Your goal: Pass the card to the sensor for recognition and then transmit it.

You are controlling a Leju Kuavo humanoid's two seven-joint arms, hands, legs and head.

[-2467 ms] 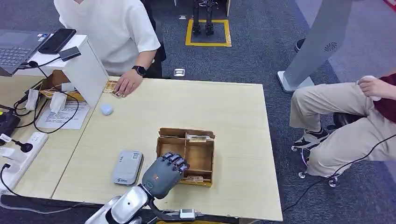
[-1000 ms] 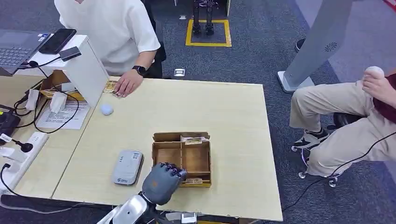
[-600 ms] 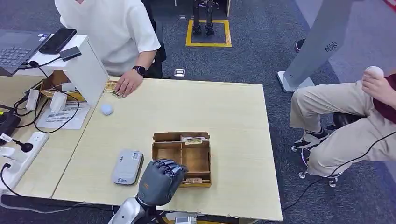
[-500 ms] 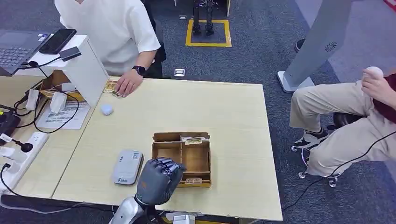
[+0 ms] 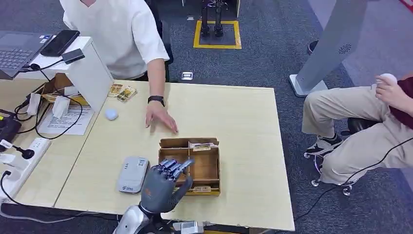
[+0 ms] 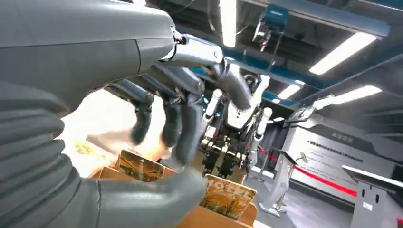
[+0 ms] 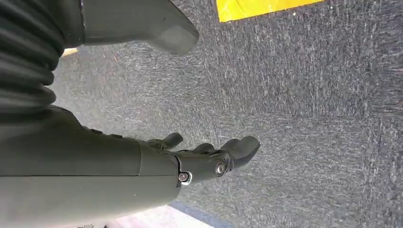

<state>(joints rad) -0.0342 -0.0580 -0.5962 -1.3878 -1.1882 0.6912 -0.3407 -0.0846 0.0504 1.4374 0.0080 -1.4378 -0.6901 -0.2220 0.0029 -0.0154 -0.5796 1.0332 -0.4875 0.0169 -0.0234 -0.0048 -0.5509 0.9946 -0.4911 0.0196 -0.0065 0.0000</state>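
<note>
Now the left hand point(image 5: 165, 183) is lifting with fingers spreading, holding nothing, over the card box point(image 5: 207, 168) near the table's near edge; cards point(image 6: 229, 198) are staying inside, so picking is beginning again.

The person's hand point(image 5: 159, 116) is reaching toward the box.

- Left hand point(image 5: 164, 183) hovers over the near left part of the wooden tray point(image 5: 213, 168), fingers spread, holding nothing.
- Grey sensor point(image 5: 133, 174) lies just beside it toward the table's point(image 5: 234, 112) left edge.
- A person's hand point(image 5: 159, 117) is reaching toward the tray's far side, blocking that way.
- Bare tabletop runs along the right edge.
</note>
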